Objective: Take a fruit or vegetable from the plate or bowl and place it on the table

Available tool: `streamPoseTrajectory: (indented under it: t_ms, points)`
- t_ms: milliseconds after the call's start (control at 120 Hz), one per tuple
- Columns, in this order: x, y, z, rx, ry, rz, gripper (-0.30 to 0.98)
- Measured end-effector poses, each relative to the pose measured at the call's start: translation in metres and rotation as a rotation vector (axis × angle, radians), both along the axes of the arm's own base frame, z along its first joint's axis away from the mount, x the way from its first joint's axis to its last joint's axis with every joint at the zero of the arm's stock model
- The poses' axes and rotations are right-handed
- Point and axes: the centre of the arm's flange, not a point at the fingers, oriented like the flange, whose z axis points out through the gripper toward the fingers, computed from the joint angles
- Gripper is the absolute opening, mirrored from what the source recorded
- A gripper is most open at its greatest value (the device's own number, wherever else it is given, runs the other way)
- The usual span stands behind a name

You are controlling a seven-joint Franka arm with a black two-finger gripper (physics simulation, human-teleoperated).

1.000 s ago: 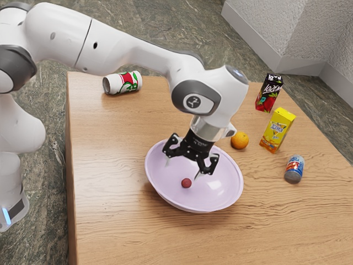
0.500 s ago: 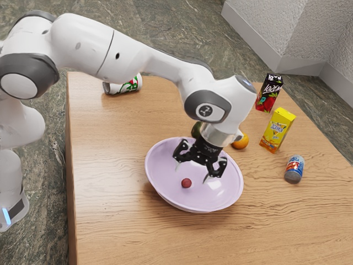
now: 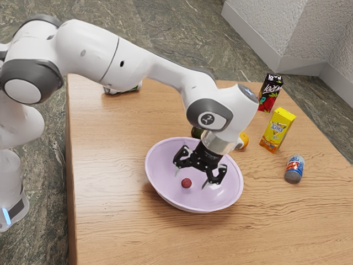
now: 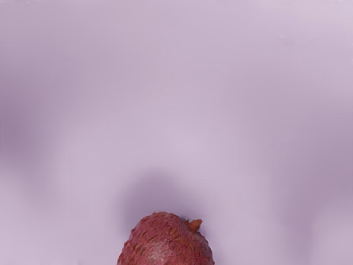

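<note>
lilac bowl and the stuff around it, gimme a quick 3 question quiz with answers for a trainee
1. True or false: the black two-finger gripper is open, and the small, round, dark red fruit lies in the wide, round, lilac bowl.
2. Which stands nearest the short, round, blue and red can?
a) tall, boxy black carton
b) tall, boxy yellow carton
c) round orange fruit
3. Fill in: the bowl stands on a flat, brown table with a grain like that of ____.

Key: 1 true; 2 b; 3 wood
</note>
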Motion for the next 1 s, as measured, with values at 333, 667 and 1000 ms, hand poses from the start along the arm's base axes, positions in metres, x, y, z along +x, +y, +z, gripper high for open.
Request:
streamPoseTrajectory:
  t_ms: [333,667,1000]
  points:
    - [0.003,0.002,-0.009,0.011,0.009,0.011,0.69]
    - [0.001,-0.009,-0.010,0.001,0.013,-0.005,0.69]
    - [0.005,0.002,-0.009,0.003,0.019,0.010,0.69]
